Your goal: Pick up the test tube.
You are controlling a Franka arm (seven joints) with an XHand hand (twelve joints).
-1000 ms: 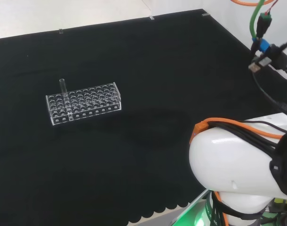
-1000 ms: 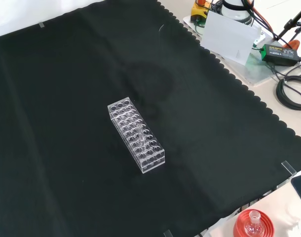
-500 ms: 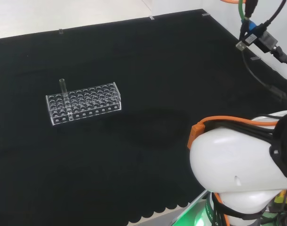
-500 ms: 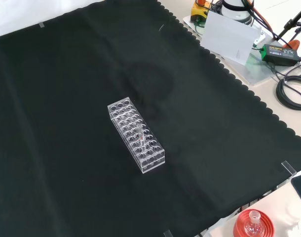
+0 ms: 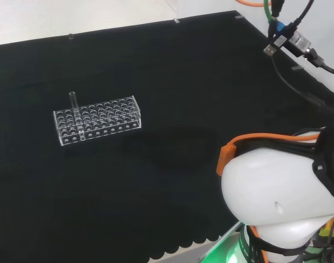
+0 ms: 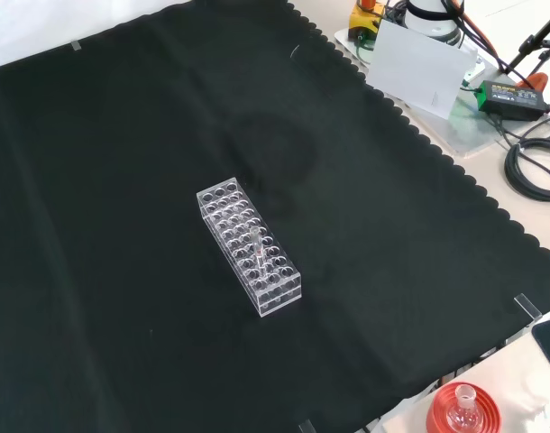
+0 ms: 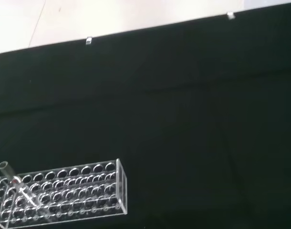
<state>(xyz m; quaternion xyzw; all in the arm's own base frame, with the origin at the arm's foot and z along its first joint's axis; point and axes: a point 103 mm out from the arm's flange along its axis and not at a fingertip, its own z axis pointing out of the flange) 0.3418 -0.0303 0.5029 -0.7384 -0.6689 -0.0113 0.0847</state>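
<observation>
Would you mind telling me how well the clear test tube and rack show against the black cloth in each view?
Head view: test tube faint, rack outlined by bright highlights. Front view: tube barely separable from rack. Wrist view: tube catches glare.

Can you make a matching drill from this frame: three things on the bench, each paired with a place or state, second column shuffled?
Things:
1. test tube
2. rack
3. red ribbed stand

Places or states:
A. clear, many holes, lying on the black cloth
B. off the cloth, at the bottom right corner of the front view, a small flask on it
C. upright in a hole near the rack's left end in the head view

Pairs: 1-C, 2-A, 3-B
</observation>
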